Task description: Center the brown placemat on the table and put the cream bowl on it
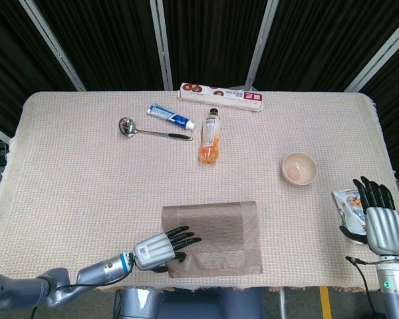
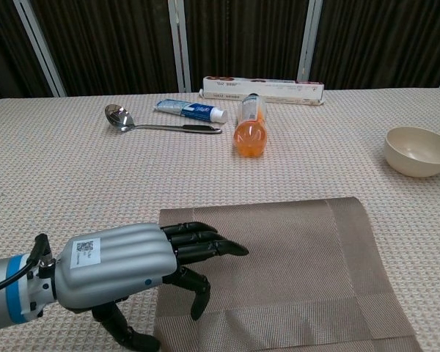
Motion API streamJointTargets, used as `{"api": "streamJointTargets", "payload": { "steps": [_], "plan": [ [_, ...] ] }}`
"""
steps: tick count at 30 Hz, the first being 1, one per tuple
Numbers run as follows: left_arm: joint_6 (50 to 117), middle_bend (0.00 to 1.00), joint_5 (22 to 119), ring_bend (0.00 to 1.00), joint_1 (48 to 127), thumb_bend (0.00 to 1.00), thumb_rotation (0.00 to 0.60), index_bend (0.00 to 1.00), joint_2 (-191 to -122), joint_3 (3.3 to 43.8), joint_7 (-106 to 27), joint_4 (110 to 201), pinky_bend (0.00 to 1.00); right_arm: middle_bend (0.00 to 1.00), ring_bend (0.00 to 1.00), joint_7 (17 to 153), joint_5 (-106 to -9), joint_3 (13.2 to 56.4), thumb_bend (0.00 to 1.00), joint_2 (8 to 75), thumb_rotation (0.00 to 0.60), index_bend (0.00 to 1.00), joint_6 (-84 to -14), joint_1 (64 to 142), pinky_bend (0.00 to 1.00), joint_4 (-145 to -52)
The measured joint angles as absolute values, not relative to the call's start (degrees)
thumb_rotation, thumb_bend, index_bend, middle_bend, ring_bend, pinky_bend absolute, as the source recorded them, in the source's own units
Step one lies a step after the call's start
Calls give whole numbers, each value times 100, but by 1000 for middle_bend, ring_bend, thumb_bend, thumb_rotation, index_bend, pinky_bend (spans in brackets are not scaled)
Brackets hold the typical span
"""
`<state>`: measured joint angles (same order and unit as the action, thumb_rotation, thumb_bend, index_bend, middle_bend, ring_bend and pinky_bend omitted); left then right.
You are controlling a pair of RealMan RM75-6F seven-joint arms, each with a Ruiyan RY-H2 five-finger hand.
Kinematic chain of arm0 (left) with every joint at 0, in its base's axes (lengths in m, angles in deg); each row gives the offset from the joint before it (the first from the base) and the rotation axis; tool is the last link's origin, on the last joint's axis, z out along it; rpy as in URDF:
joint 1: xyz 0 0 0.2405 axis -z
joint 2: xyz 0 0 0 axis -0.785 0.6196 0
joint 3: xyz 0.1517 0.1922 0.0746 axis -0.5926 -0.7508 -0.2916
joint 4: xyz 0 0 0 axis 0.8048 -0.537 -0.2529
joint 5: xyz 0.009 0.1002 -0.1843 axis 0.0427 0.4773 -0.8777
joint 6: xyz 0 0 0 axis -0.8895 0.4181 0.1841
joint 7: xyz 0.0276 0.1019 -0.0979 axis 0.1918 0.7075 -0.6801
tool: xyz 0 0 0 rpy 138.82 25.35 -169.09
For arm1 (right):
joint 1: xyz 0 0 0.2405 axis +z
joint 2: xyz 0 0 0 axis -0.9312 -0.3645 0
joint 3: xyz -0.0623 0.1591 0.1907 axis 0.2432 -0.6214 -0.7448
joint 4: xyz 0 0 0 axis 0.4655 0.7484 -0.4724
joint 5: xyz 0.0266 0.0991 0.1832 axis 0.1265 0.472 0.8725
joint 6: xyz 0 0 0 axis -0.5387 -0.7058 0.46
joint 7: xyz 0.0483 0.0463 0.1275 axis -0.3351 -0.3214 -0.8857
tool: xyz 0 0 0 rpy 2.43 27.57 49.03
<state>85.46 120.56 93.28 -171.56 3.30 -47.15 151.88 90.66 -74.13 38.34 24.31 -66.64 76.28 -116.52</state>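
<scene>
Brown placemat (image 1: 213,237) (image 2: 279,271) lay flat near the table's front edge, roughly midway across its width, its left end under the left hand (image 1: 161,245) (image 2: 132,268). That hand reached in from the left with its dark fingers (image 2: 205,246) spread and stretched forward, hovering low over the mat's left border; whether they actually touched the weave could not be told, and nothing sat in its grasp. The cream bowl (image 1: 299,167) (image 2: 419,150) stood upright and well apart from the mat, further back and to the right, with a pale pinkish spot showing inside it in the head view. The right hand (image 1: 379,216) was held over the table, just inside its right edge, fingers up and slightly apart, grasping nothing, just beside a snack packet (image 1: 346,203). Toward the back of the woven tablecloth (image 1: 73,166) lay an orange drink bottle (image 1: 211,137) (image 2: 250,126) on its side, a steel ladle (image 1: 149,129) (image 2: 150,122), a blue-and-white toothpaste tube (image 1: 171,116) (image 2: 191,110) and a long white box (image 1: 221,97) (image 2: 262,90).
</scene>
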Motion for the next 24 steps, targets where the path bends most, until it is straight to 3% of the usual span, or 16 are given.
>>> {"api": "streamJointTargets", "payload": {
  "steps": [24],
  "plan": [
    [8386,0,11937,0,9372,155,600,457,-17264,256,-4647,15146,0,0,0,9053,-7429,3833,0,2427,600,0,-6653,7625,0,-11640]
  ]
}}
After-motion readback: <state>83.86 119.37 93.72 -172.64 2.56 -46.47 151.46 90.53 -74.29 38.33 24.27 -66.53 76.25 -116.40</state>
